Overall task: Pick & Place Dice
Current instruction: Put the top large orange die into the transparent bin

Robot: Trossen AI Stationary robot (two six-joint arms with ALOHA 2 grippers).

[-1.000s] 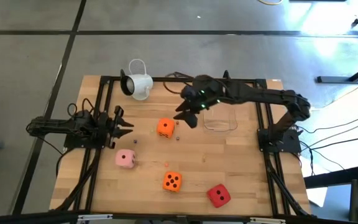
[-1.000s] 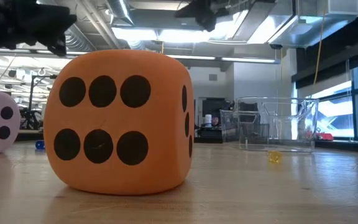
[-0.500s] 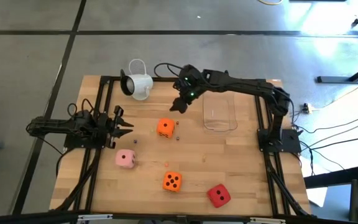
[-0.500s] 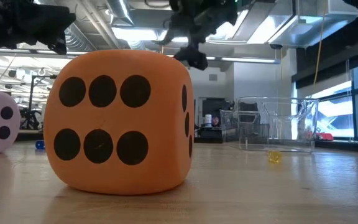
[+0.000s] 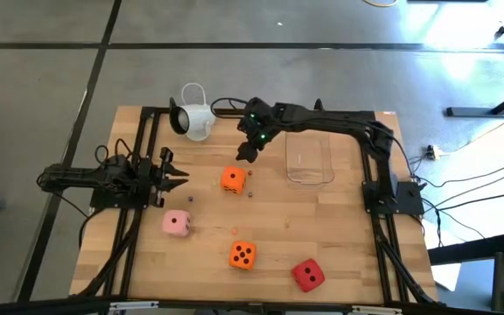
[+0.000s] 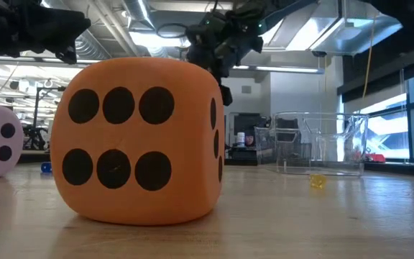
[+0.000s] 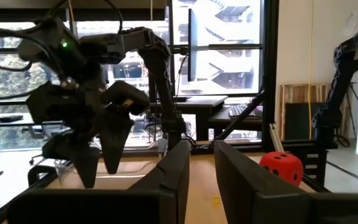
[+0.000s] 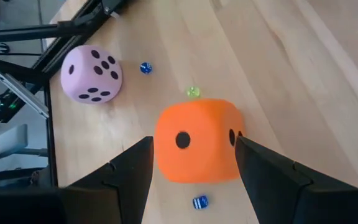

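Note:
Four dice lie on the wooden table: an orange die [image 5: 232, 179] at the middle, a pale pink die [image 5: 177, 223], a second orange die [image 5: 242, 255] near the front, and a red die [image 5: 307, 274]. My right gripper [image 5: 247, 154] is open and hangs just beyond the middle orange die on its far right, touching nothing. In the right wrist view its fingers [image 8: 126, 171] stand on either side of that die [image 8: 196, 148], above it. My left gripper [image 5: 178, 178] waits open at the table's left edge.
A clear plastic box [image 5: 310, 160] stands right of my right gripper. A white mug sits at the far left. Tiny blue [image 8: 145, 68], green [image 8: 193, 92] and blue [image 8: 199, 202] dice lie around the orange die. A black frame [image 5: 143, 157] runs along the table's sides.
My right gripper has swung toward the table's left edge and come down toward the middle orange die, staying open. The dice have not moved.

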